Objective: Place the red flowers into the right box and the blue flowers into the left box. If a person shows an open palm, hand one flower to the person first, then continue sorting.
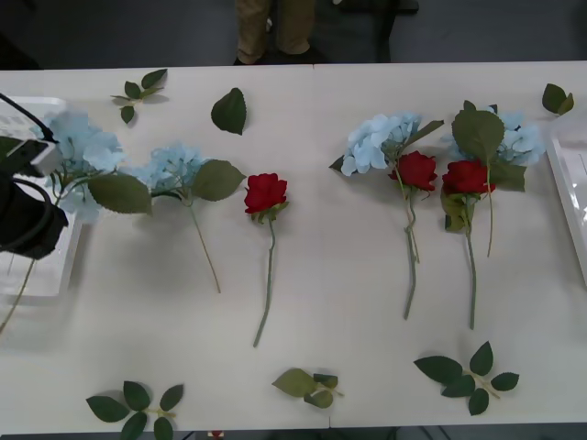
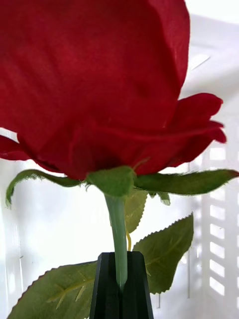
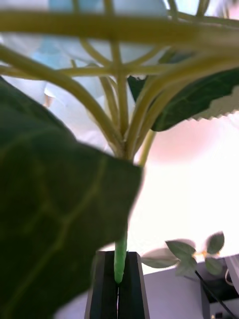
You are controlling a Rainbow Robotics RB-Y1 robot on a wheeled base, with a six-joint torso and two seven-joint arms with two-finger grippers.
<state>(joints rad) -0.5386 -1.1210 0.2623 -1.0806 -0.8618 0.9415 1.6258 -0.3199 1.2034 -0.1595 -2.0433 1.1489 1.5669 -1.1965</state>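
My left gripper [image 3: 118,284] is shut on the stem of a blue flower [image 1: 78,147]. Its pale head and broad leaf hang over the left box [image 1: 46,284] at the table's left edge, beside my left arm [image 1: 27,215]. My right gripper [image 2: 120,286] is shut on the green stem of a red flower [image 2: 94,84], with a white slotted tray wall behind it. On the table lie a blue flower [image 1: 174,170], a red flower [image 1: 266,192], then a blue one [image 1: 381,137], two red ones [image 1: 417,170] [image 1: 468,176] and another blue one [image 1: 518,142]. The right box [image 1: 573,192] shows at the right edge.
Loose green leaf sprigs lie at the back left [image 1: 138,87], back middle [image 1: 229,110], back right [image 1: 555,96] and along the front edge [image 1: 133,408] [image 1: 307,385] [image 1: 463,371]. Bare tabletop stretches between the single red flower and the right-hand group.
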